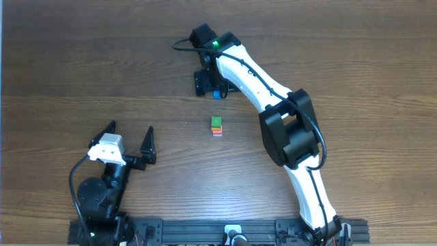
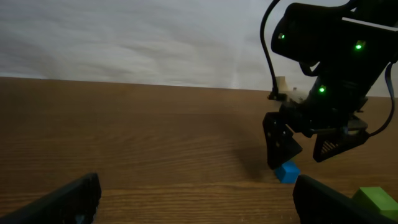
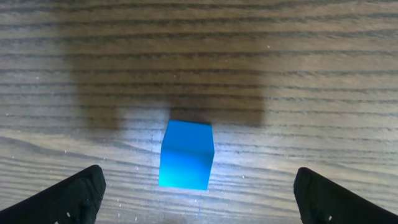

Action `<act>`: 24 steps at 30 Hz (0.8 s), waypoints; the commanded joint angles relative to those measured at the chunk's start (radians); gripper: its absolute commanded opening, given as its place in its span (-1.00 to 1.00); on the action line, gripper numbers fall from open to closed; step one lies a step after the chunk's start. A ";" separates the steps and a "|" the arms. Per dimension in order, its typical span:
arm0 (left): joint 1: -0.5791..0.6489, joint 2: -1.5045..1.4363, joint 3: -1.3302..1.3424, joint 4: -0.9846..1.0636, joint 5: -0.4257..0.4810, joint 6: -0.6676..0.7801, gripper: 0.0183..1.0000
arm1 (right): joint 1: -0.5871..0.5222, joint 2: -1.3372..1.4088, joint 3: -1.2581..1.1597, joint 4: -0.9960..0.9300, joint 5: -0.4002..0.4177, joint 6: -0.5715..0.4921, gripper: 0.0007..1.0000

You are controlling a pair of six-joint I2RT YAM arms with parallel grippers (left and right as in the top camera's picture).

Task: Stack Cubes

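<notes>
Right gripper [image 1: 213,87] gaped wide, blue cube [image 3: 186,155] untouched between its jaws; left gripper [image 1: 130,128] spread empty, green cube [image 2: 376,199] cut off beside one jaw.

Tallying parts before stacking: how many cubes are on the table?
4: a blue cube under the right gripper, and a green cube mid-table, stacked on an orange cube and a pink one.

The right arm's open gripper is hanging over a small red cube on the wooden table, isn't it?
Not quite: the small cube under the open right gripper is blue, not red, as the right wrist view shows.
</notes>
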 commanded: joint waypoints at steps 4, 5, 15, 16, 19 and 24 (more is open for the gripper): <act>-0.005 -0.005 -0.006 0.000 -0.002 0.014 1.00 | -0.011 0.059 0.023 0.011 -0.006 -0.002 0.94; -0.005 -0.005 -0.006 0.000 -0.002 0.014 1.00 | -0.011 0.060 0.023 0.011 -0.006 -0.002 0.94; -0.005 -0.005 -0.006 -0.001 -0.001 0.014 1.00 | -0.014 0.060 0.023 0.010 -0.006 0.000 0.32; -0.005 -0.005 -0.006 0.000 -0.001 0.014 1.00 | -0.014 0.060 0.023 0.010 -0.006 0.004 0.29; -0.005 -0.005 -0.006 0.000 -0.001 0.014 1.00 | -0.011 0.060 0.023 0.011 -0.010 0.007 0.20; -0.005 -0.005 -0.006 0.000 -0.002 0.014 1.00 | -0.009 0.060 0.023 0.012 -0.010 0.027 0.00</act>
